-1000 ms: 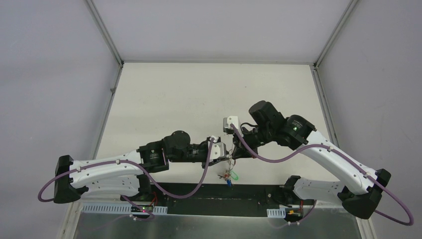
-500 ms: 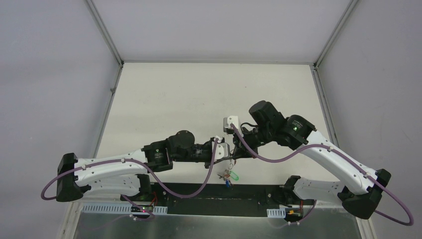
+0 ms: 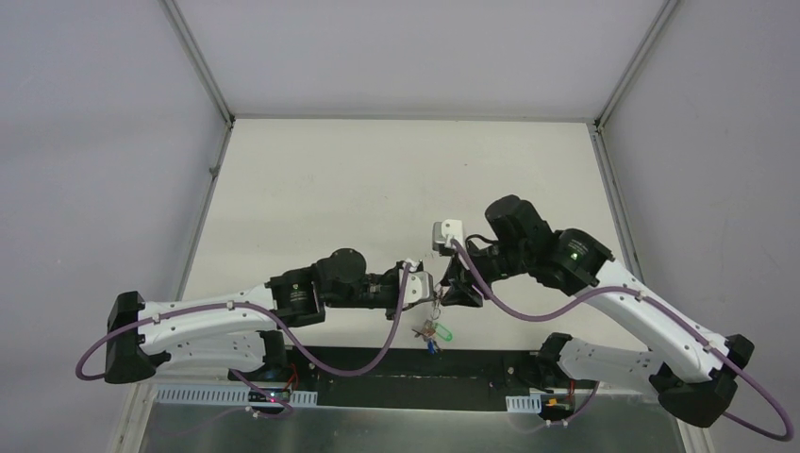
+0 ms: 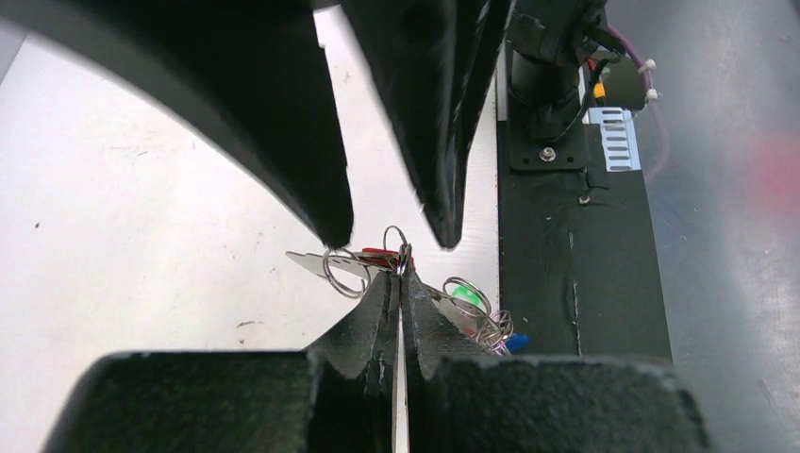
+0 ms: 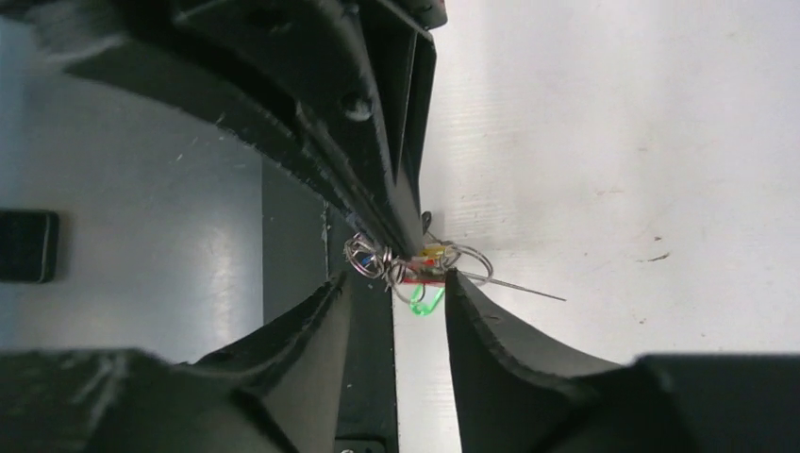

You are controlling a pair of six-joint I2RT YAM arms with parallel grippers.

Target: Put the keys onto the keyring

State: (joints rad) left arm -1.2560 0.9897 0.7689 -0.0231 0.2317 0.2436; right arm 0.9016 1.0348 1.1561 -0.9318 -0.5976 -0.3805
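Steadying the thin grey wire keyring [image 4: 396, 229], the left end effector [image 4: 400, 278] clamps it. The right end effector [image 5: 398, 283], spread apart, straddles coloured-headed keys [image 5: 423, 273].

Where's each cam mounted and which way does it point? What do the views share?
Top external: above and behind the bases, looking down on the table. It shows both arms whole, with left gripper and right gripper tip to tip.
Left wrist: looks along its own shut fingers at the keys. The right gripper's open fingers enter from the top.
Right wrist: looks out between its own open fingers. The left gripper's shut fingers enter from the top.
Shared: both wrist views show the keys and the opposite gripper.
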